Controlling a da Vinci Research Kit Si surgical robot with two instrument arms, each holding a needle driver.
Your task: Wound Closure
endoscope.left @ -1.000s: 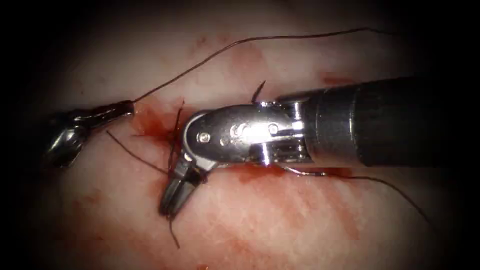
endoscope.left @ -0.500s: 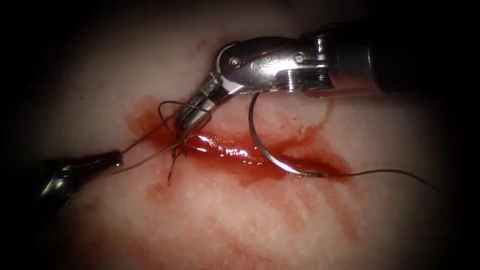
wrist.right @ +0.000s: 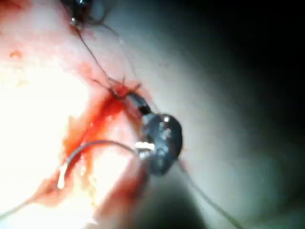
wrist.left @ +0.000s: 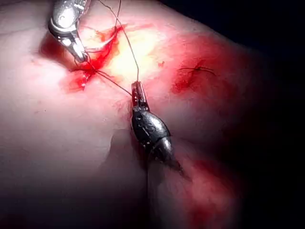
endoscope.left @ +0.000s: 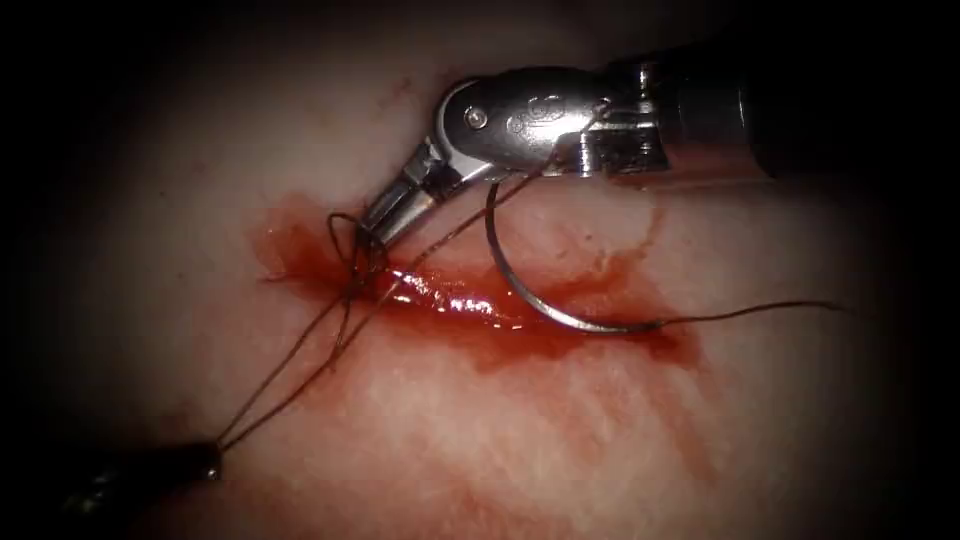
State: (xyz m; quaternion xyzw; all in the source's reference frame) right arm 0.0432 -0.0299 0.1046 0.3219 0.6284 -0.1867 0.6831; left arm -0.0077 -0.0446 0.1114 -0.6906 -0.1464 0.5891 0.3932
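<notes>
- Tissue [endoscope.left: 560,440] lies under the lamp, its cut [endoscope.left: 480,305] wet with red fluid [endoscope.left: 600,300].
- Right tool [endoscope.left: 372,232] sits at the cut's left end, jaws closed on thread [endoscope.left: 300,360] by the loops.
- Left tool [endoscope.left: 205,465], well apart at lower left, grips two strands, taut.
- Needle [endoscope.left: 530,295] lies free on the cut, held by neither.
- Judgement: keep both pulls even, opposite, low.
- Round mark on the right wrist, unreadable.

needle [endoscope.left: 540,300] on tissue [endoscope.left: 520,430], across cut [endoscope.left: 450,300]
</notes>
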